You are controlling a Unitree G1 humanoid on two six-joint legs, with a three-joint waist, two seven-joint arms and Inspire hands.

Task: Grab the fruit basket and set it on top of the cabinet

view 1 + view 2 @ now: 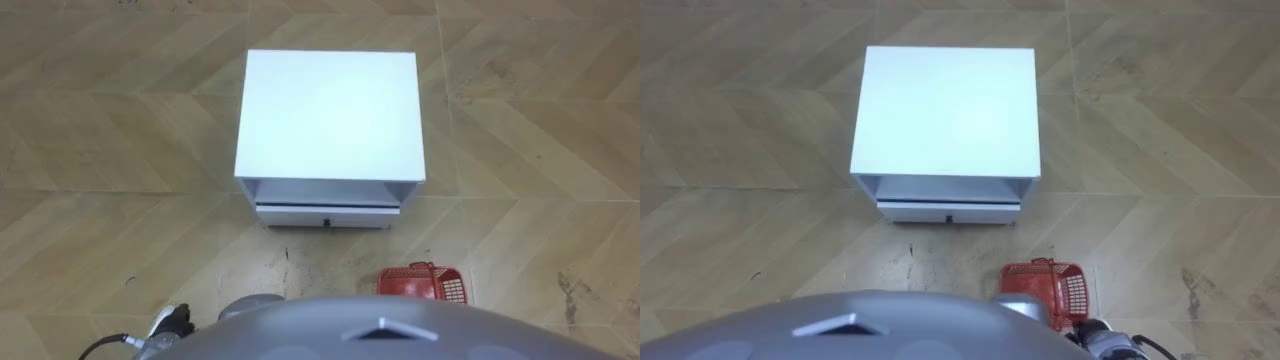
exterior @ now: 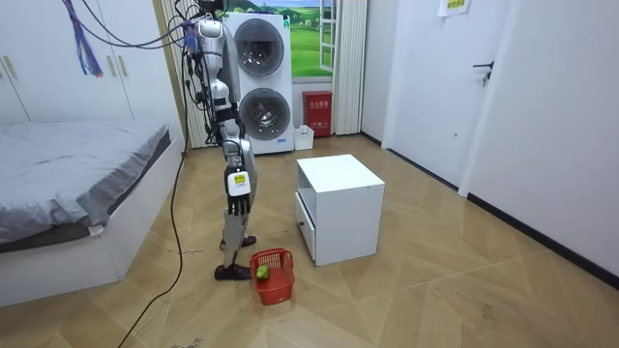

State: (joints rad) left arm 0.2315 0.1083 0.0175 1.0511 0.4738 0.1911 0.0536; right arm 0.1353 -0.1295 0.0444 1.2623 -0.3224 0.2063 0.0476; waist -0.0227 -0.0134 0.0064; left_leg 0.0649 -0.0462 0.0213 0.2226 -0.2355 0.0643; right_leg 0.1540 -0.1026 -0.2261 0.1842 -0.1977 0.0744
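Observation:
The red plastic fruit basket point(image 2: 274, 275) stands on the floor close by my right foot, with a green fruit point(image 2: 261, 273) inside it. In the eye views the basket point(image 1: 1052, 284) shows at the lower right, its handle up, partly cut off by my chest. I stand upright facing the white cabinet point(image 1: 330, 115). My right hand point(image 2: 239, 193) hangs at my side, well above the basket and apart from it. My left hand point(image 1: 168, 322) peeks in at the lower left edge, also low at my side.
The white cabinet point(image 2: 338, 208) with a low drawer stands about a step ahead of me. A bed point(image 2: 77, 184) is behind me at the room view's left. Stacked washing machines point(image 2: 261, 82) stand by the far wall. Bare wood floor lies around the basket.

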